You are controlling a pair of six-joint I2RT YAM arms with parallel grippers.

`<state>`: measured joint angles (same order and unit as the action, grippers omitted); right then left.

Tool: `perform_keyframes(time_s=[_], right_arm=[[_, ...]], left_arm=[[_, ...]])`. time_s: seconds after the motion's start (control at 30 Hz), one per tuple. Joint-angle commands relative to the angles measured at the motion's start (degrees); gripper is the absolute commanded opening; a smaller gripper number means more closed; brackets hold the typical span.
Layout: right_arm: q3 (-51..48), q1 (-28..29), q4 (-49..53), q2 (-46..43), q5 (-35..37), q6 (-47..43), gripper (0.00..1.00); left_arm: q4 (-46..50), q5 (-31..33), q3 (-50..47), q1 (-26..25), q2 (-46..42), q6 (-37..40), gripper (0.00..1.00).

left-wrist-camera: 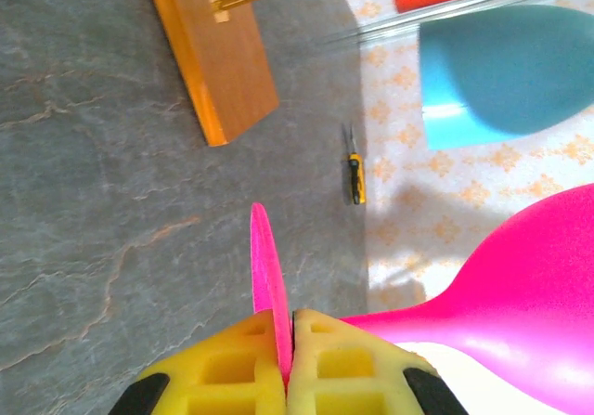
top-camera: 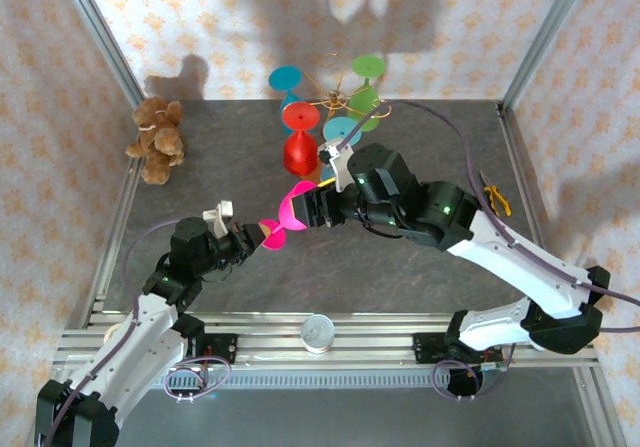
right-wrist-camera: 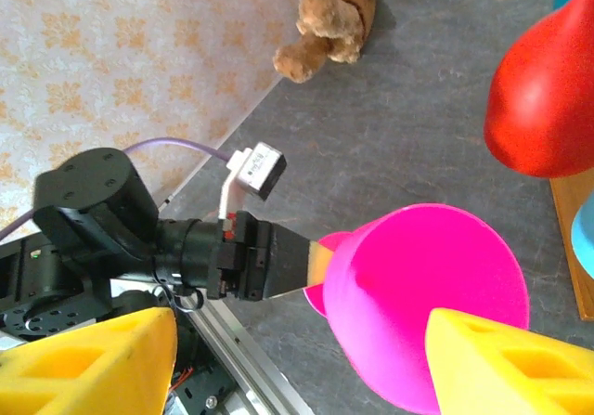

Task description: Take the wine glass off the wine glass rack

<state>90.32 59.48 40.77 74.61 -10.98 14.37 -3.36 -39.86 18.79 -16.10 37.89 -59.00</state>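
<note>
A pink wine glass (top-camera: 291, 207) hangs on its side over the table, clear of the wine glass rack (top-camera: 340, 97). My left gripper (left-wrist-camera: 290, 327) is shut on the thin edge of its round foot (left-wrist-camera: 264, 266); its bowl (left-wrist-camera: 538, 294) bulges to the right. My right gripper (right-wrist-camera: 302, 322) is open, its yellow fingers (right-wrist-camera: 102, 359) spread wide, and the pink bowl (right-wrist-camera: 427, 294) lies between them with its mouth toward the camera. The rack's wooden base (left-wrist-camera: 218, 58) lies beyond. A red glass (top-camera: 300, 152) and a teal one (top-camera: 340, 130) hang from the gold wire arms.
A brown teddy bear (top-camera: 155, 139) sits at the back left corner. A yellow-handled tool (top-camera: 497, 199) lies by the right frame rail. A small white round object (top-camera: 319, 332) rests on the front rail. Blue (top-camera: 286, 77) and green (top-camera: 368, 65) glass feet top the rack.
</note>
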Motion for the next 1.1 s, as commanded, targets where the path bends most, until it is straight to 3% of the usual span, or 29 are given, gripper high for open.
perform_keyframes(time_s=[0.0,0.37,0.53,0.7,0.8,0.97,1.07], right_arm=[[0.08,-0.51,1.74,1.81,-3.63,0.38,0.71],[3.05,-0.60,2.70,7.28,-5.55,-2.04,0.55],[3.37,-0.65,2.88,7.83,-5.67,-2.81,0.35],[3.67,-0.60,3.43,8.88,-6.47,-3.24,0.09],[4.07,-0.58,4.05,9.44,-6.17,-3.35,0.01],[3.31,-0.60,3.62,9.50,-5.54,-2.96,0.00],[2.35,-0.61,2.91,9.10,-5.36,-2.48,0.00]], left_arm=[[-5.39,-1.19,-0.28,0.21,-1.74,-0.85,0.00],[-3.39,-0.17,-0.42,0.19,-3.44,-1.24,0.00],[-2.95,0.09,0.01,0.19,-3.01,-1.13,0.00],[-1.46,0.86,1.02,0.26,-2.73,-0.54,0.00],[-0.41,1.69,1.58,0.19,-3.06,-0.06,0.00],[0.06,2.19,1.91,0.26,-3.41,-0.49,0.02],[0.11,2.37,2.05,0.20,-3.85,-0.84,0.16]])
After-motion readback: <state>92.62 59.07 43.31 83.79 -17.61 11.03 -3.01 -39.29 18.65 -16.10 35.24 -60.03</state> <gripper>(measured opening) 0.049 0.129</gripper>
